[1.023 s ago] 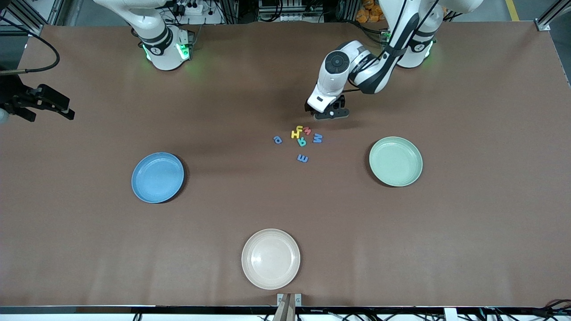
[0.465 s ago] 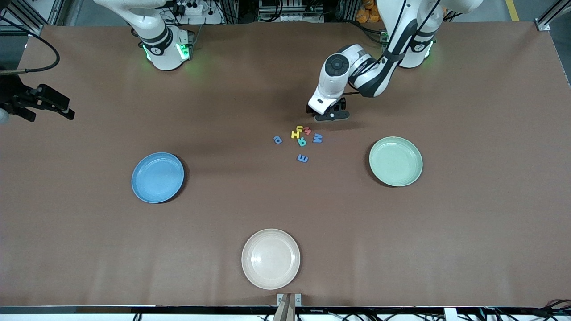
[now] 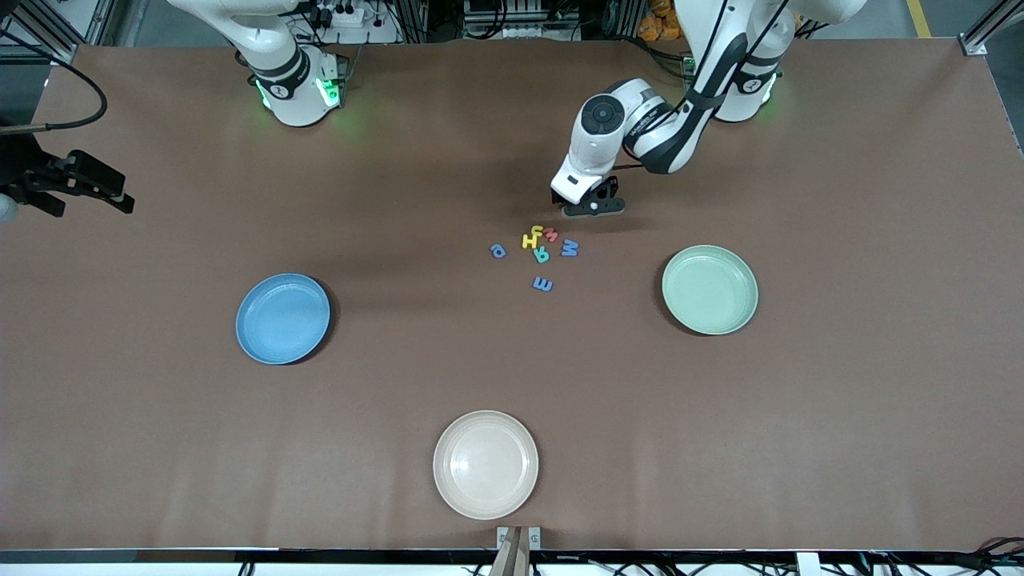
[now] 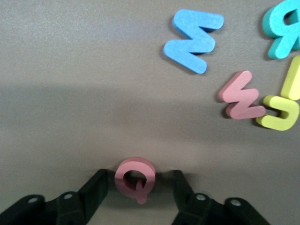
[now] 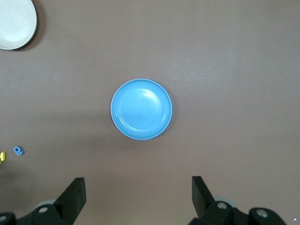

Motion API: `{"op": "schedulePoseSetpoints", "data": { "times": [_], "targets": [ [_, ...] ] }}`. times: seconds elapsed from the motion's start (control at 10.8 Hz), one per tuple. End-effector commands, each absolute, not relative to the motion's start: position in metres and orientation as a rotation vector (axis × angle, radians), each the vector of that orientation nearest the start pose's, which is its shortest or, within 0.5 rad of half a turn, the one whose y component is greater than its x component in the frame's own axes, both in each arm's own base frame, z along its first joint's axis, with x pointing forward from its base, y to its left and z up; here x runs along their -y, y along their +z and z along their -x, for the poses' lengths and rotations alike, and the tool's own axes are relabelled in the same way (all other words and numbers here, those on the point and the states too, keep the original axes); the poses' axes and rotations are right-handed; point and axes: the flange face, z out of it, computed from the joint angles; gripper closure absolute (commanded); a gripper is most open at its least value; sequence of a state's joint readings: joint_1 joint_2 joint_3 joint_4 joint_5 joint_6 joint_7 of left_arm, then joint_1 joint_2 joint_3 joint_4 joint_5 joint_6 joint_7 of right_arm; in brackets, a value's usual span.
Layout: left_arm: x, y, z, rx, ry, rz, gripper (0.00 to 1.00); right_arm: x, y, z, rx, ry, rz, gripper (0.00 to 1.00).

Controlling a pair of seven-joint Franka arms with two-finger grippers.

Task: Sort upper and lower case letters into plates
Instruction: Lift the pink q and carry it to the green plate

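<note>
Letters of small flat coloured foam lay clustered on the brown worktop near its middle, between the round blue plate toward the right arm's end and the round pale mint-green plate toward the left arm's end. In the cluster a yellow H, a yellow hooked piece and a red zigzag piece sat close together, with a teal R just nearer the front camera. A blue M lay beside them toward the left arm's end, a small blue rounded letter toward the right arm's end, and a blue E-shaped piece nearer the camera, apart from the rest. Both plates held nothing (no letter had been sorted yet).

The left tool was down at the worktop, just farther from the camera than the cluster. Its wrist view showed a pink Q-shaped letter lying flat between the two black fingers, which stood apart with a narrow gap on each side of the letter; I could not tell whether either finger touched it.

The right tool hung high over the worktop above the blue plate, its fingers spread wide and holding nothing; that arm waited.

A round cream-white plate sat alone near the worktop's edge closest to the camera.
</note>
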State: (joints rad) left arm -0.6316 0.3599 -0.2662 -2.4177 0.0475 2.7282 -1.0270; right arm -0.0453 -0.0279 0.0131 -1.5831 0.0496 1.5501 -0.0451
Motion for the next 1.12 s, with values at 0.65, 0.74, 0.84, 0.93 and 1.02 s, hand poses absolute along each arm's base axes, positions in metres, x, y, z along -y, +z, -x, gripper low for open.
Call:
{"op": "schedulePoseSetpoints", "data": {
  "times": [0.65,0.74,0.84,0.93,1.02],
  "targets": [
    [0.393,0.16,-0.298,0.189,0.109,3.146,0.86,0.007,0.637,-0.541,0.045,-0.008,3.087,0.0],
    [0.394,0.165,-0.305,0.197,0.099,3.15,0.9,0.001,0.636,-0.543,0.056,-0.012,3.086,0.0],
    [0.395,0.17,-0.31,0.198,0.105,3.136,0.92,-0.005,0.636,-0.543,0.065,-0.011,3.086,0.0],
    [0.399,0.178,-0.317,0.197,0.12,3.109,0.92,-0.004,0.636,-0.542,0.063,-0.009,3.087,0.0],
    [0.4,0.189,-0.328,0.206,0.131,3.086,0.92,-0.003,0.635,-0.542,0.061,0.0,3.087,0.0]
  ]
}}
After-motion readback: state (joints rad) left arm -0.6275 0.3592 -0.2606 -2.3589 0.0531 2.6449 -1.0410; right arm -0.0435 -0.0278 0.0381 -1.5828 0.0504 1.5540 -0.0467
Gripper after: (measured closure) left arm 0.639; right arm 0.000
